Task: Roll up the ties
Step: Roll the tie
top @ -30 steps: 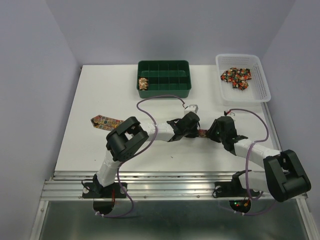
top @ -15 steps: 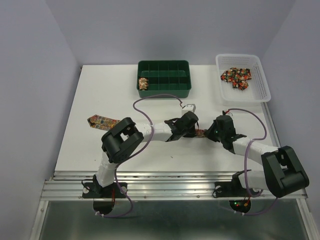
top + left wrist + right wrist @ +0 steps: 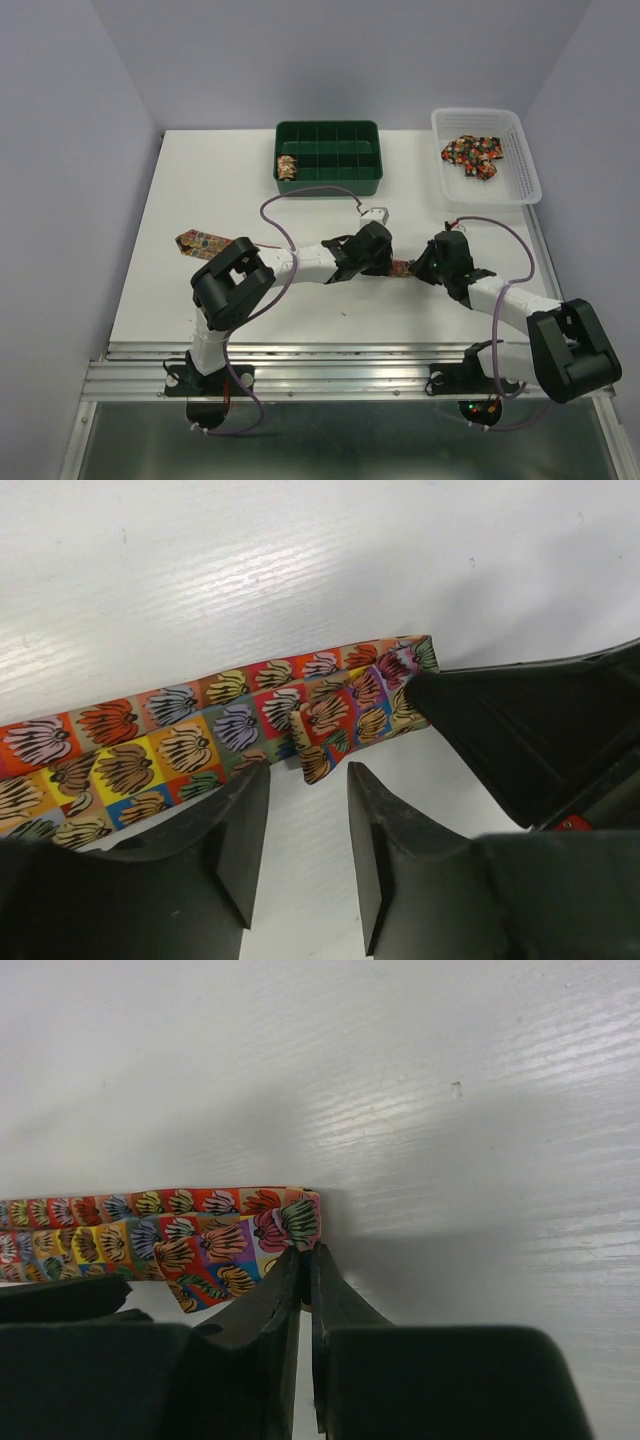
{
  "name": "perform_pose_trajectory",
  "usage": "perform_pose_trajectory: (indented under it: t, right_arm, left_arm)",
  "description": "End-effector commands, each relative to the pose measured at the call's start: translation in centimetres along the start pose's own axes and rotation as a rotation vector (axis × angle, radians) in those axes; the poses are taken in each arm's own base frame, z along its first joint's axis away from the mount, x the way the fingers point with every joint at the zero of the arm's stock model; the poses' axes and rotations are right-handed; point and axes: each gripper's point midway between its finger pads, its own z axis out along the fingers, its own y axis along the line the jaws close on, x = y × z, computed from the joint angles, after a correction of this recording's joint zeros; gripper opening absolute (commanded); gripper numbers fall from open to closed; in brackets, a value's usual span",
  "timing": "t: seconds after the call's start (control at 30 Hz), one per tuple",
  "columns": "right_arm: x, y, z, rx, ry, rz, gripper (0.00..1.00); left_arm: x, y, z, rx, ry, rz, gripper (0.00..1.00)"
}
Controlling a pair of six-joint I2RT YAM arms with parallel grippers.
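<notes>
A long patchwork tie [image 3: 200,241] lies flat across the table, its wide end at the left and its narrow end between my grippers. In the left wrist view the tie [image 3: 200,740] is folded over at its narrow end. My left gripper [image 3: 308,775] is open and empty just in front of that fold; it also shows in the top view [image 3: 385,262]. My right gripper [image 3: 305,1260] is shut on the folded tip of the tie [image 3: 180,1240] and rests low on the table, also in the top view [image 3: 418,268]. The two grippers face each other closely.
A green divided tray [image 3: 327,126] stands at the back centre with one rolled tie [image 3: 287,167] in its left compartment. A white basket [image 3: 520,150] at the back right holds a heap of ties [image 3: 472,152]. Walls enclose the table on three sides.
The left arm's elbow has swung left and lower. The tie's wide end has slid slightly left. Both grippers stay at the narrow end, the right now shut on it.
</notes>
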Motion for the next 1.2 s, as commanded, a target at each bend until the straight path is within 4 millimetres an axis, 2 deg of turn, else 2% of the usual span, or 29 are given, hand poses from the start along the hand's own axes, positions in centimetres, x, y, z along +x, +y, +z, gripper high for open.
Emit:
perform_pose_trajectory:
  t: [0.0,0.17,0.23,0.27,0.37,0.6,0.87,1.17]
  right_arm:
    - [-0.2,-0.9,0.4,0.050,-0.001,-0.024,0.01]
    - [0.0,-0.7,0.6,0.039,0.010,-0.023,0.01]
    - [0.1,-0.7,0.6,0.037,0.010,-0.026,0.01]
    - [-0.1,-0.6,0.5,0.034,0.006,-0.027,0.01]
    - [-0.4,-0.4,0.4,0.027,-0.004,-0.019,0.01]
    - [-0.7,-0.1,0.3,0.027,-0.014,0.010,0.01]
    - [-0.8,0.5,0.0,-0.004,-0.016,0.026,0.01]
    - [-0.7,1.7,-1.3,-0.065,-0.005,0.061,0.01]
  left_arm:
    - [-2.1,-0.7,-2.2,0.035,-0.053,0.017,0.52]
    - [-2.5,-0.5,-2.3,0.029,-0.060,0.005,0.52]
    - [-2.8,-1.1,-2.4,0.050,-0.065,0.002,0.47]
    - [-2.8,-1.2,-2.4,0.060,-0.063,0.007,0.41]
    - [-2.8,-3.0,-2.5,0.141,-0.044,0.020,0.34]
    - [-1.6,-3.6,-1.3,0.177,0.002,0.034,0.27]
    - [-1.3,-3.2,0.7,0.144,0.011,0.039,0.20]
    - [-2.2,-1.4,2.2,0.055,-0.010,0.041,0.19]
